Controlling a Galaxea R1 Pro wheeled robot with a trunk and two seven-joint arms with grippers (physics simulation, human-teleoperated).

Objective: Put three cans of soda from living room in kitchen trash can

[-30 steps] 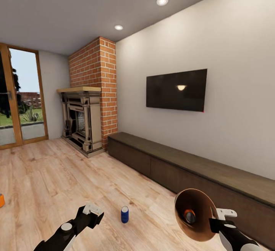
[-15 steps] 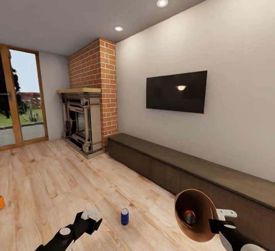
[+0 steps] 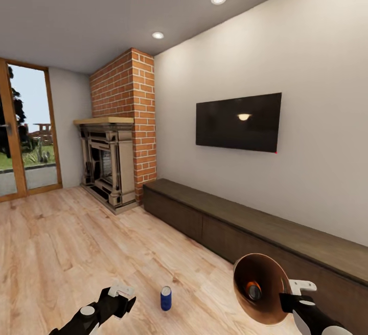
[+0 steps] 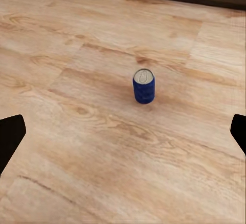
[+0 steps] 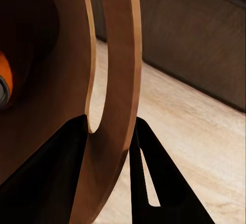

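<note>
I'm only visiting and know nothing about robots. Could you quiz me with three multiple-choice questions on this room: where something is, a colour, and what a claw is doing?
1. Where does the blue can stand?
A. on the bench
B. on the wood floor
C. on the mantel

2. What colour is the can inside the bucket?
A. orange
B. green
C. white

3. What is the right claw doing?
A. hanging open
B. holding the blue can
C. gripping the bucket's rim

Answers: 1 B, it stands upright on the planks. 2 A, an orange can shows inside. 3 C, its fingers straddle the wall.
</note>
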